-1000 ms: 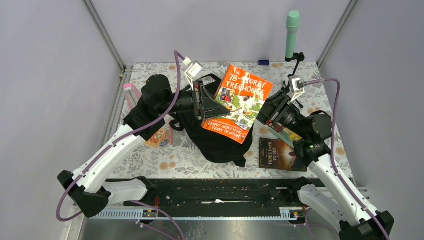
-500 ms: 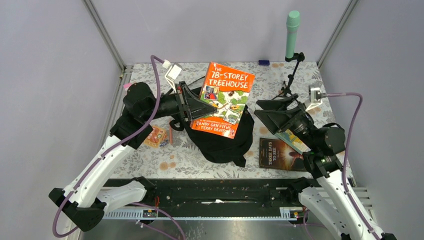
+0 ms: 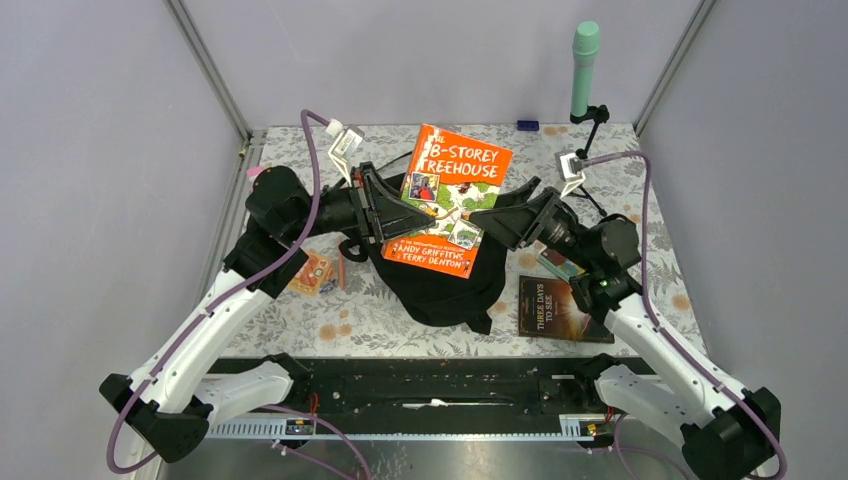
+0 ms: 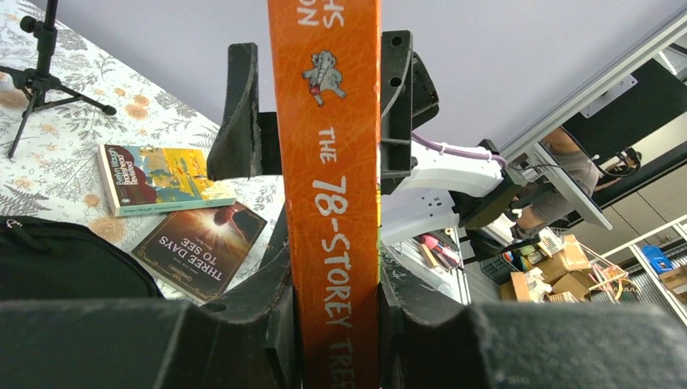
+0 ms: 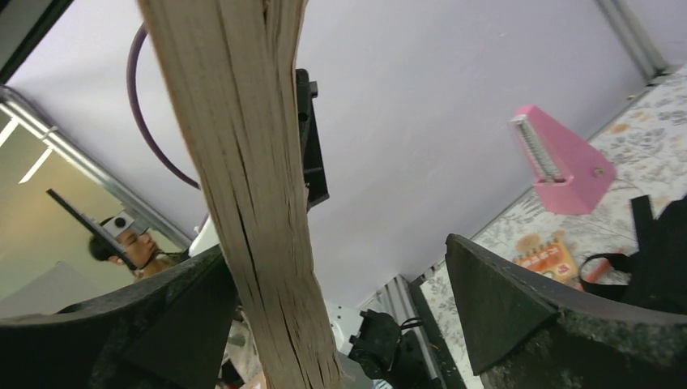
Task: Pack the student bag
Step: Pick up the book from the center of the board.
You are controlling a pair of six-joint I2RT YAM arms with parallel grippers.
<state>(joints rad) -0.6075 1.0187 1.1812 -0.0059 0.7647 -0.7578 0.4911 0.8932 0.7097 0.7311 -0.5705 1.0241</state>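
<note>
The orange book (image 3: 455,200) hides much of the student bag (image 3: 440,285).

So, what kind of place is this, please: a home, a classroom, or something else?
Most likely a robotics lab test cell, not a home. Plain grey panels on metal posts enclose the flowered table, robot arms stand at its near edge, and the left wrist view shows cardboard boxes beyond.

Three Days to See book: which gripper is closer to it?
Right. The right gripper, open around the page edge of the orange Treehouse book, is beyond Three Days to See; the left gripper, gripping the spine, is farther left.
</note>
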